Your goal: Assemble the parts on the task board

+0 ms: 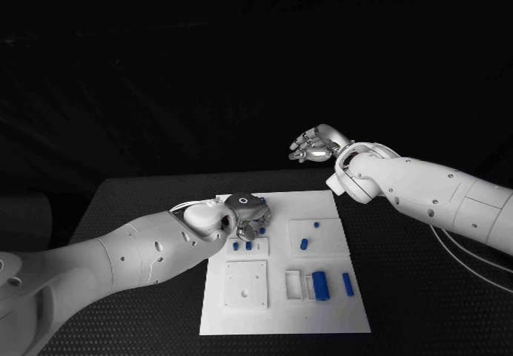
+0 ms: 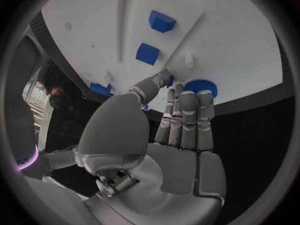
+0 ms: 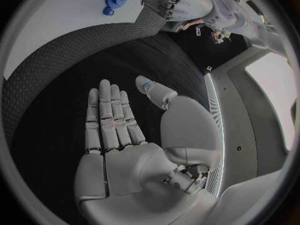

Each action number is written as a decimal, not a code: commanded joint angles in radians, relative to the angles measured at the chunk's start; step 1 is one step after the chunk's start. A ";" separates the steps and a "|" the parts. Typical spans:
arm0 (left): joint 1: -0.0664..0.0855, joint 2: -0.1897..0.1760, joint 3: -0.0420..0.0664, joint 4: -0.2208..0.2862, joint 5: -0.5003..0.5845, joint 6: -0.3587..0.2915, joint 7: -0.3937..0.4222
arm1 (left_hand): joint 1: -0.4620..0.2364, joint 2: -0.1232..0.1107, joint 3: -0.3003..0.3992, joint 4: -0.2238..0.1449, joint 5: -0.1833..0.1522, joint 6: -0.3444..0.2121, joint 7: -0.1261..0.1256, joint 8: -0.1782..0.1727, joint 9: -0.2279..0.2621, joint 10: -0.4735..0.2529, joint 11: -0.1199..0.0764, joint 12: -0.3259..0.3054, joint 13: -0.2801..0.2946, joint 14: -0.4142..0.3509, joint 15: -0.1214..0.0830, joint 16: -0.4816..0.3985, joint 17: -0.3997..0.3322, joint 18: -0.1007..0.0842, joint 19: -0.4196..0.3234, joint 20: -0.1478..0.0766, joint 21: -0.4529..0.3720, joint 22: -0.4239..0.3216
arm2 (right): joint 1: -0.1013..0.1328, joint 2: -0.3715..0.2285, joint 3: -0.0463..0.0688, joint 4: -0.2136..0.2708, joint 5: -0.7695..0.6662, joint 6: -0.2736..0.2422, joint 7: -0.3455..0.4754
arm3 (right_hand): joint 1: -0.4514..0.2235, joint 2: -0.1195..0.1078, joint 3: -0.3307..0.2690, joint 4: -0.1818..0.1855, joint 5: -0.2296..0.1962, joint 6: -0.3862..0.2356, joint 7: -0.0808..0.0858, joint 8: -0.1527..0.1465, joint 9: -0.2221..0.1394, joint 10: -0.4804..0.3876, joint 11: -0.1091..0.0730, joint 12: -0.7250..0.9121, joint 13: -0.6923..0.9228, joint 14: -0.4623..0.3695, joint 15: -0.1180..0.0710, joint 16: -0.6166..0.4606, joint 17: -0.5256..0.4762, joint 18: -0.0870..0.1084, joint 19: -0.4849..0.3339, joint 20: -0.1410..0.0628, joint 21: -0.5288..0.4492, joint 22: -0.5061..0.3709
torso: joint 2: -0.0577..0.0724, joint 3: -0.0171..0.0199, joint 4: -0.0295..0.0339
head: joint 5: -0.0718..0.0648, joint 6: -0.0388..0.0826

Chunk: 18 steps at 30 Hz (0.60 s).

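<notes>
The left hand point(image 2: 178, 130) reaches over the upper left part of the white task board point(image 1: 331, 304), its fingers point(image 2: 187, 117) held straight and pressed side by side, their tips at a blue toothed wheel point(image 2: 201, 87) that lies on the board; the thumb point(image 2: 150, 87) stretches apart from them toward a small white peg point(image 2: 188, 60). Whether the tips actually touch the wheel I cannot tell, and nothing is pinched between thumb and fingers. In the head view this hand point(image 1: 248, 215) hangs palm down off a bent wrist, the left arm point(image 1: 128, 259) slanting in from the lower left. The right hand point(image 1: 317, 144) is lifted beyond the far edge of the board, well apart from it, with its fingers loosely curled; the right wrist view shows that hand point(image 3: 119, 135) flat, fingers straight and close together, thumb out, holding nothing. 2 square blue blocks point(image 2: 147, 53) lie just beyond the left fingertips (only the left wrist view makes them plain). The head view adds a larger blue cylinder point(image 1: 319, 285) and a slimmer blue pin point(image 1: 348, 284) near the board's lower right.
</notes>
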 commanded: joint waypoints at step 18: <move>-0.014 0.023 0.000 -0.024 0.012 -0.001 0.003 | -0.003 0.021 -0.003 0.025 -0.009 0.024 0.019 0.017 -0.008 0.034 -0.004 -0.005 0.001 0.017 -0.007 0.017 -0.009 0.061 0.017 -0.016 0.015 0.018 | 0.000 0.003 0.001 0.002 0.000 0.008 0.011 | -0.002 0.006 -0.007 -0.002 -0.001 -0.002 -0.002 0.004 -0.001 0.006 -0.001 -0.004 -0.003 0.001 0.003 -0.006 0.002 0.006 0.001 0.007 -0.005 0.002 | 0.000 0.0001 -0.0003 | -0.003 -0.003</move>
